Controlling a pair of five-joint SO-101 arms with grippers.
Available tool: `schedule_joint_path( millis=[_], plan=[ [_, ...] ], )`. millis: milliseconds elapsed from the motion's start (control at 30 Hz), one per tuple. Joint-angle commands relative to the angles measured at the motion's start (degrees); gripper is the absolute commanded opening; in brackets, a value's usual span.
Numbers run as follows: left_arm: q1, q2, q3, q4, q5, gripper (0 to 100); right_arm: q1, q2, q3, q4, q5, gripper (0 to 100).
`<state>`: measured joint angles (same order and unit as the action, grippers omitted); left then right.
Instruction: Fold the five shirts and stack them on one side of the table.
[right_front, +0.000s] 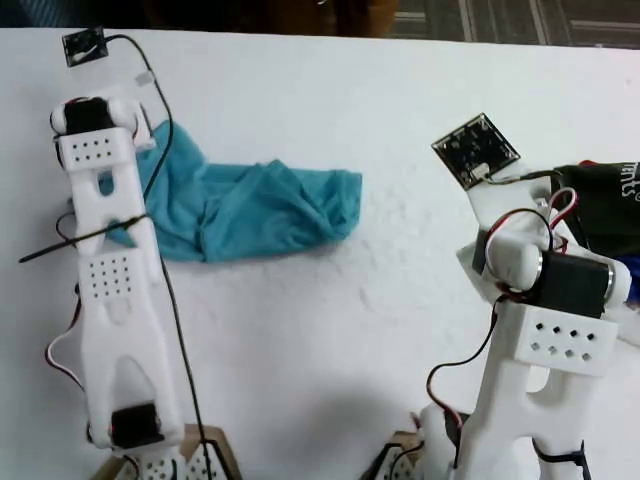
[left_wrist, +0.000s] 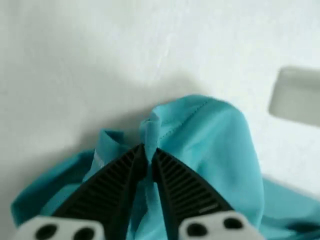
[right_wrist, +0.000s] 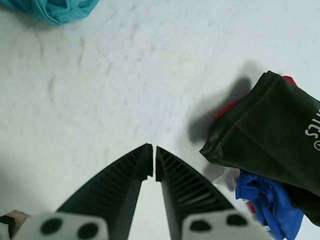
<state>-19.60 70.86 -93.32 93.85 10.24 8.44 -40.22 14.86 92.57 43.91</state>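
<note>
On the left of the surface (right_front: 330, 330) the teal shirt (right_front: 255, 210) lies crumpled, the left tool (left_wrist: 148, 159) clenched on a fold of it. The right tool (right_wrist: 153, 161) hangs clenched on nothing beside the dark stack (right_wrist: 270, 125). Folding looks barely begun; next, draw that pinched edge across.

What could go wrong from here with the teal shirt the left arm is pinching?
The left hand grips only a thin ridge of the teal shirt, so the fabric may slip out when pulled. The shirt lies bunched, not flat, so a fold could come out lumpy. The right hand is shut over the table near the black shirt; a sweep could snag it.
</note>
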Motion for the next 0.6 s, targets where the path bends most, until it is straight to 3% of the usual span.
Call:
schedule_joint_path(
  millis=[0,367,567],
  plan=[
    [-1.85,-7.12,-2.33,5.45,-3.08,3,-0.22,-1.36,-0.44,0.22,0.18,1.8],
    [-15.65,-15.91,-1.01,8.79,-11.6,3,-0.22,-1.36,-0.44,-0.13,0.18,1.8],
    [-18.55,-16.7,13.58,8.79,-20.13,3,-0.31,-1.36,-0.44,-0.13,0.18,1.8]
  ],
)
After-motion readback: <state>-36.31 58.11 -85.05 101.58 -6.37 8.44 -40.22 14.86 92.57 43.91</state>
